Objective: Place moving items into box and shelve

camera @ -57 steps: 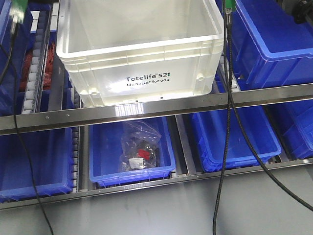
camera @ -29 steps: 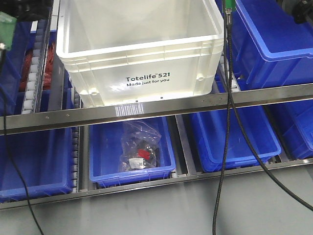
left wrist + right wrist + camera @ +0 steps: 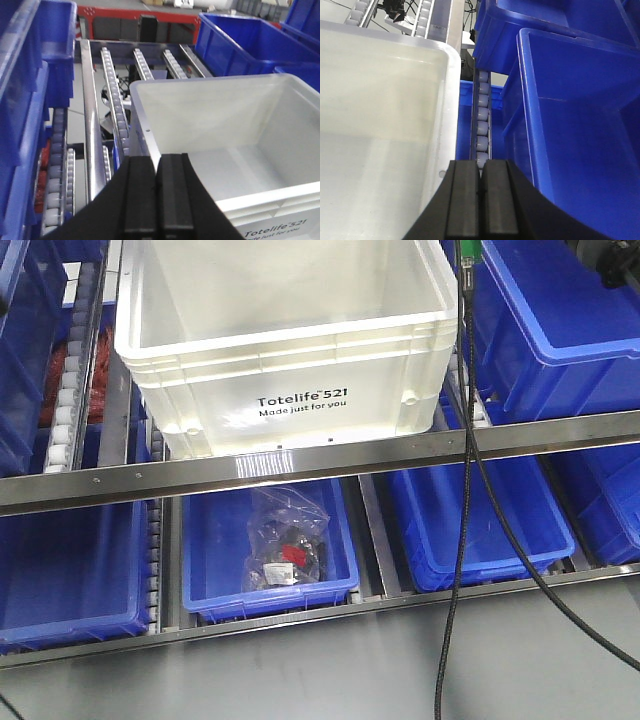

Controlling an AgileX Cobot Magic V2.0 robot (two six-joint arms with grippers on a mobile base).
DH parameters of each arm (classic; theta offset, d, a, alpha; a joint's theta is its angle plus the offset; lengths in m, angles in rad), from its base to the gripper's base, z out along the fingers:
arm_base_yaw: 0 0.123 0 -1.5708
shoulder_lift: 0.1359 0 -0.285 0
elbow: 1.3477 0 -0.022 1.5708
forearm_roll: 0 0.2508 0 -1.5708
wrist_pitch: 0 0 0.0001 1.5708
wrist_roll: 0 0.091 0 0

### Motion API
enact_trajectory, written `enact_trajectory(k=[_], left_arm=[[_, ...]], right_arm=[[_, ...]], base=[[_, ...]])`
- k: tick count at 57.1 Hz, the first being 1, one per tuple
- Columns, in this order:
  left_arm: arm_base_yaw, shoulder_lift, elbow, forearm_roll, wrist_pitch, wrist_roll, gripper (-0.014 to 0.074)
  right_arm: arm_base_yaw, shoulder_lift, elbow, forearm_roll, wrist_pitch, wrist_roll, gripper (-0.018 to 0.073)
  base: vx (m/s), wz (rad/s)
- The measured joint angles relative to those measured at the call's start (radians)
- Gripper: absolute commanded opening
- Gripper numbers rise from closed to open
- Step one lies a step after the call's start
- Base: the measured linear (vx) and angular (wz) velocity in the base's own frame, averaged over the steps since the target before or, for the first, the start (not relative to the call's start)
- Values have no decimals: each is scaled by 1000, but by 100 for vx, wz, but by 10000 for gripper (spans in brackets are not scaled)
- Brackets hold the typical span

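Pressing their pads together on nothing, the left gripper (image 3: 157,195) and right gripper (image 3: 481,202) hang clenched at either side of the box (image 3: 290,350); the left sits out in front of its left side, the right over its right wall, beside a roller track (image 3: 482,117); the box rests on the upper shelf rail (image 3: 320,462), blue bins (image 3: 565,320) flanking it.

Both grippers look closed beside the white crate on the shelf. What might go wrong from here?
1. The white crate overhangs the steel rail at the front; an uneven push might skew it on the roller tracks.
2. The black cable hangs down past the crate's right corner and may snag.
3. The right gripper sits over the narrow gap between the crate and a blue bin, so a sideways move might hit either.
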Motion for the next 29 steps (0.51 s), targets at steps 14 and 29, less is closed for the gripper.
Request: enact_trajectory(k=[14, 29], left_arm=[[-1, -285, 243, -3, -61, 1, -1], [-1, -569, 488, -6, -114, 2, -1]], right_arm=[[0, 0, 0, 0, 0, 0, -3], [0, 0, 0, 0, 0, 0, -3]], base=[[0, 0], [0, 0]])
